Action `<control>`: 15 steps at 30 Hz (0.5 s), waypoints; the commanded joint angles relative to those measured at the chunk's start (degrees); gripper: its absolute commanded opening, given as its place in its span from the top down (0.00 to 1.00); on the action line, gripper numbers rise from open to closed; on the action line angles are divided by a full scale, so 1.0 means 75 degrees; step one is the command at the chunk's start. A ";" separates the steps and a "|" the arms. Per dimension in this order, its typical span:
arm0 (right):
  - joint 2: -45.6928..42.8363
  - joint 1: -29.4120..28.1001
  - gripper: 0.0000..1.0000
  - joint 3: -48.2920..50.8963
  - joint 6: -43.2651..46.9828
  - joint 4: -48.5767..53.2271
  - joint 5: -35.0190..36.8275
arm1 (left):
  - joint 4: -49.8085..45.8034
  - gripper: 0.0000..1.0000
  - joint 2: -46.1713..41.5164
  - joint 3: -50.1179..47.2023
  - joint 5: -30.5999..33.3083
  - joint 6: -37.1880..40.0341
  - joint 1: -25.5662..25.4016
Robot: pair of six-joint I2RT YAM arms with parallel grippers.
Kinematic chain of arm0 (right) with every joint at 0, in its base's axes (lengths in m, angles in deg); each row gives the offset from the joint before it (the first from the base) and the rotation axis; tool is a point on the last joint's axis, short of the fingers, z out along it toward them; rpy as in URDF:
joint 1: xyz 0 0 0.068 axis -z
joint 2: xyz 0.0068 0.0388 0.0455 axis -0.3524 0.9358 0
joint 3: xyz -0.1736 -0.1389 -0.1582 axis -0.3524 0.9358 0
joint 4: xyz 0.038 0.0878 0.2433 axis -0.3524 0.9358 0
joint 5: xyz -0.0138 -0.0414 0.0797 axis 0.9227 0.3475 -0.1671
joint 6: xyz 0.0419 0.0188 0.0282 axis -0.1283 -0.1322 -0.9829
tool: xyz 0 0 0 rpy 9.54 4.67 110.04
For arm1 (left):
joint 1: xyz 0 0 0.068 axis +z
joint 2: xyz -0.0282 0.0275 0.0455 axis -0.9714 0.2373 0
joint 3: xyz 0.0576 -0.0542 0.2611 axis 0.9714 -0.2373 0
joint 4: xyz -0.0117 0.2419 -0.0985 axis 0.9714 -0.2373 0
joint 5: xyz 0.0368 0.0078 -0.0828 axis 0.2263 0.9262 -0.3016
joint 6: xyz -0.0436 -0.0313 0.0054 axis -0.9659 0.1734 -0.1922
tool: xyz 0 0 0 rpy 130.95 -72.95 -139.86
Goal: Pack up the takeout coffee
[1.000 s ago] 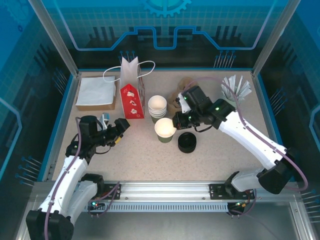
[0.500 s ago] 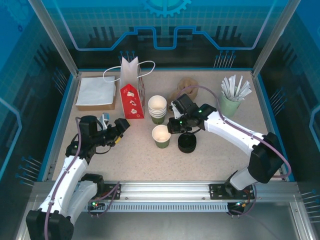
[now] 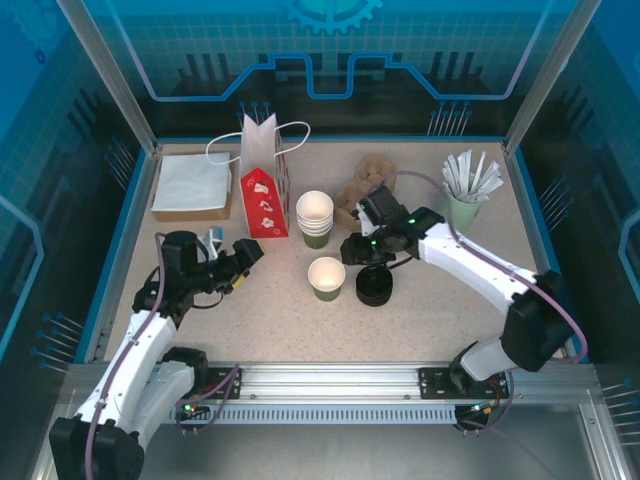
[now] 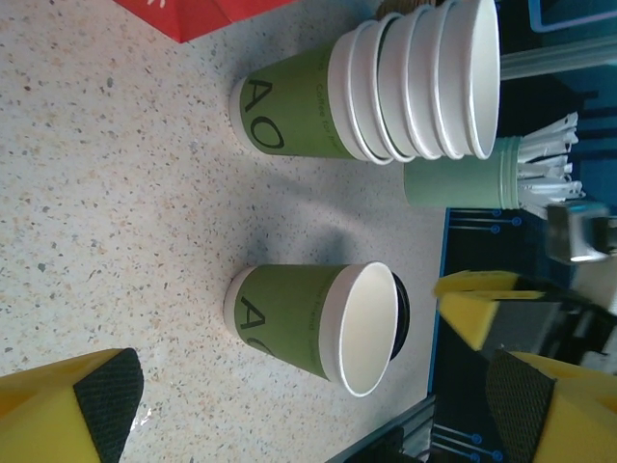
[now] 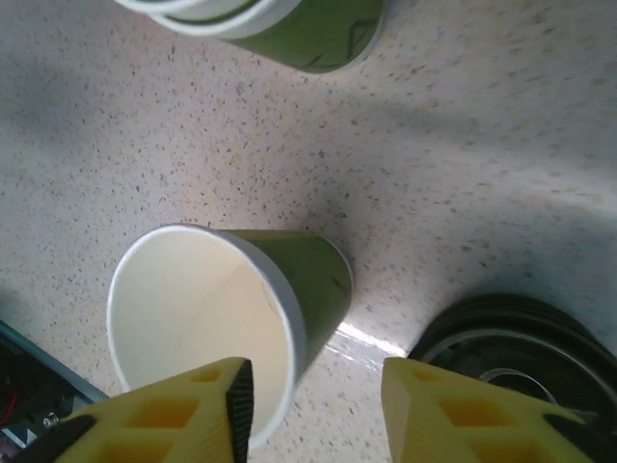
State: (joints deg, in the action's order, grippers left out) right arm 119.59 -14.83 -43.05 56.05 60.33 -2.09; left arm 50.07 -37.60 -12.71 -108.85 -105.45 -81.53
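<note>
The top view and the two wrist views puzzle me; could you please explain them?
Two robot arms stand at the near edge of the table. The top view looks down from behind them; each wrist view looks along one arm's yellow fingers. On the table: a single green cup, a stack of like cups, black lids, a red carton, napkins, a mint cup of sticks. The left gripper is open and empty; the right gripper hangs open close by that cup, not gripping it.
</note>
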 commanded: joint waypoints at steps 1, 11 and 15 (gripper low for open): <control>-0.0789 0.0463 0.53 -0.0146 0.0320 0.1116 0.0457 | 0.0113 0.04 -0.0120 0.0401 -0.0170 0.0298 -0.0250; -0.0448 0.1129 0.44 0.0102 0.0857 0.2632 0.1138 | 0.0654 0.03 0.0090 0.0469 0.0166 0.0192 -0.0850; 0.0083 0.0925 0.44 -0.0032 0.0840 0.2741 0.1485 | 0.0669 0.02 0.0226 0.0475 0.0182 0.0185 -0.0927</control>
State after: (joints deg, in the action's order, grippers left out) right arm 117.93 -6.76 -43.01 61.52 77.49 6.61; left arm 53.65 -36.29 -10.70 -108.10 -105.05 -87.78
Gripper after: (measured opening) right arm 0.559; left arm 0.973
